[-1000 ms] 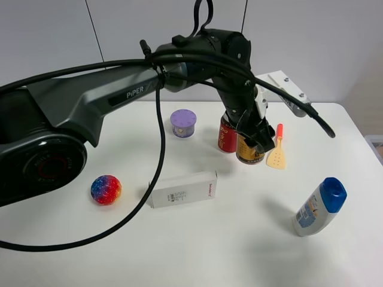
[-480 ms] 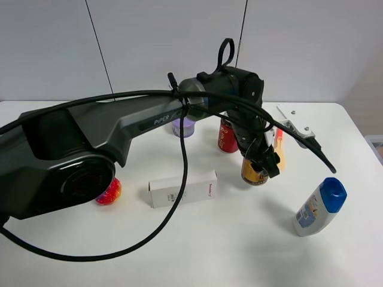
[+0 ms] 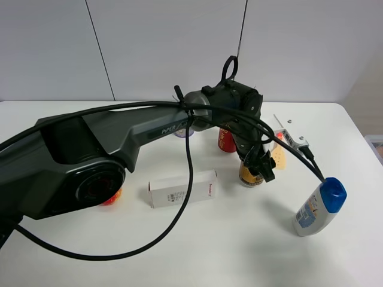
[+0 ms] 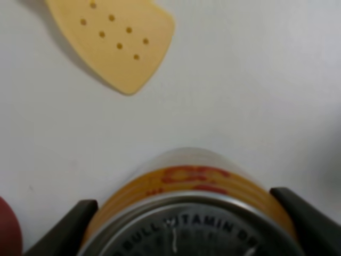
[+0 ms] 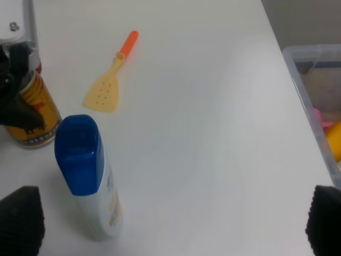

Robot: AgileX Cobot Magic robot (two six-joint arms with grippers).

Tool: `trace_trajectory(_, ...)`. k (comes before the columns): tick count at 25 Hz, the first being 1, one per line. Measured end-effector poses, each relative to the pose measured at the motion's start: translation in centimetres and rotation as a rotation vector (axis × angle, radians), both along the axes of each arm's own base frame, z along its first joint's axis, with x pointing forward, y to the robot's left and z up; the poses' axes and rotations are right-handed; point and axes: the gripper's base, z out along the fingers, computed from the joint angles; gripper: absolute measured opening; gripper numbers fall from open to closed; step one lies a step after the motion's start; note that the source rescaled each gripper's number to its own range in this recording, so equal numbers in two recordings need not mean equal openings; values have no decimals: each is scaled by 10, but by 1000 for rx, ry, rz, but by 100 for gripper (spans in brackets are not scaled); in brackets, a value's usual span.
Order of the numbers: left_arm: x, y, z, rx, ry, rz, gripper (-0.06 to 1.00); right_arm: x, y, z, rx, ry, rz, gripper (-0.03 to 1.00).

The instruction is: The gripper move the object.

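The gold-yellow can (image 3: pixel 249 175) sits upright between the jaws of my left gripper (image 3: pixel 256 162), which is shut on its upper part. I cannot tell whether the can rests on the white table (image 3: pixel 227 239) or hangs just above it. In the left wrist view the can's silver top (image 4: pixel 186 226) fills the space between the two dark fingers (image 4: pixel 61 234). The right wrist view shows the can (image 5: pixel 33 114) with the left gripper on it. My right gripper (image 5: pixel 173 221) is open and empty, above the table's right side.
A taller red can (image 3: pixel 225 140) stands just behind the gold can. A yellow spatula (image 3: pixel 277 156) with an orange handle lies to its right. A blue-capped bottle (image 3: pixel 320 206), a white box (image 3: pixel 182 188) and a clear bin (image 5: pixel 319 106) off the table's right edge are around.
My left gripper has lowered the gold can beside the red can toward the table. The arm has moved down with it.
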Motion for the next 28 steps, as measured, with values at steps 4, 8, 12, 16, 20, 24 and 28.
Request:
trace_trajectory(4, 1, -1, -8, 2, 0, 1, 2, 0, 0, 0, 0, 0, 0, 100)
trace_trajectory(8, 1, -1, -12, 4, -1, 1, 2, 0, 0, 0, 0, 0, 0, 100)
trace_trajectory(12, 2, -2, -13, 2, -2, 2, 13, 0, 0, 0, 0, 0, 0, 100)
trace_trajectory(16, 2, -3, -13, -10, -10, 5, 86, 0, 0, 0, 0, 0, 0, 100)
trace_trajectory(20, 2, -3, -13, -16, 0, 8, 99, 0, 0, 0, 0, 0, 0, 100)
trace_trajectory(24, 2, -3, -10, -22, 1, 11, 100, 0, 0, 0, 0, 0, 0, 100)
trace_trajectory(28, 1, -3, 2, -46, 4, 40, 100, 0, 0, 0, 0, 0, 0, 100)
